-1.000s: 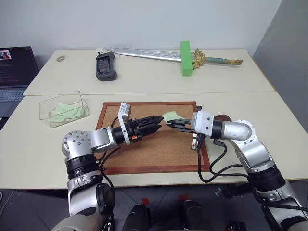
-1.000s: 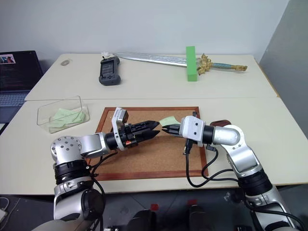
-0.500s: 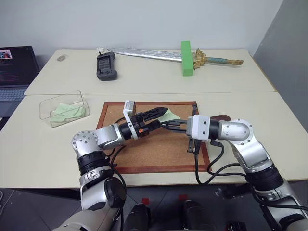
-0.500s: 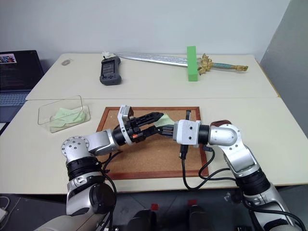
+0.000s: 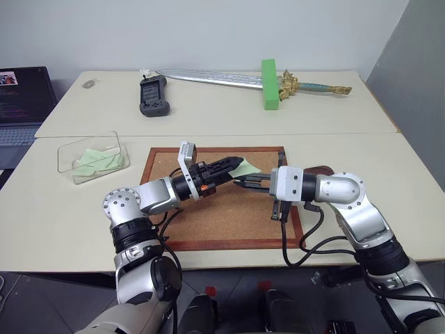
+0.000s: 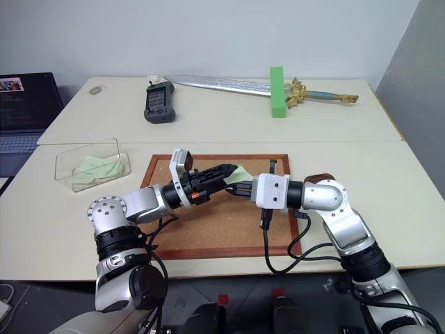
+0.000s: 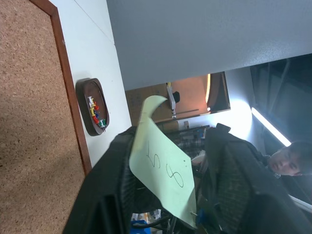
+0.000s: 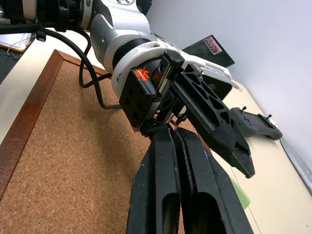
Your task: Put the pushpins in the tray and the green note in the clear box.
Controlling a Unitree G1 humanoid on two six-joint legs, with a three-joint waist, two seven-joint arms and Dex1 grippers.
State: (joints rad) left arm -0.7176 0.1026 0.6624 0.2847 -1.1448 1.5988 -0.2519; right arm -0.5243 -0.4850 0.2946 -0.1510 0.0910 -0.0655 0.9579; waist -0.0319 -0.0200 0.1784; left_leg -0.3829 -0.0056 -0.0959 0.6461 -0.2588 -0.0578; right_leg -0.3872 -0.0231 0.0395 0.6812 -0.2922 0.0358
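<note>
The green note (image 5: pixel 247 167), a pale-green slip with handwriting (image 7: pixel 163 168), hangs in the air above the corkboard (image 5: pixel 208 216). My right gripper (image 5: pixel 241 181) is shut on its lower edge. My left gripper (image 5: pixel 235 165) reaches in from the left, and the note lies between its two fingers (image 7: pixel 114 195), which still stand apart. The tray (image 7: pixel 92 108), a dark reddish-brown dish, lies past the corkboard's right edge, partly behind my right arm (image 5: pixel 321 169). Several pushpins (image 7: pixel 96 111) lie in it. The clear box (image 5: pixel 94 158) stands at the left with pale-green slips inside.
On the far table lie a toy sword (image 5: pixel 229 78), a bright-green block (image 5: pixel 268 83) and a black handheld device (image 5: pixel 152 95). A laptop (image 5: pixel 21 104) sits at the far left. A cable hangs from my right wrist over the corkboard's right frame (image 5: pixel 288 229).
My left gripper has come in to the note from the left, and its fingers have narrowed around it. My right gripper has kept the note in place.
</note>
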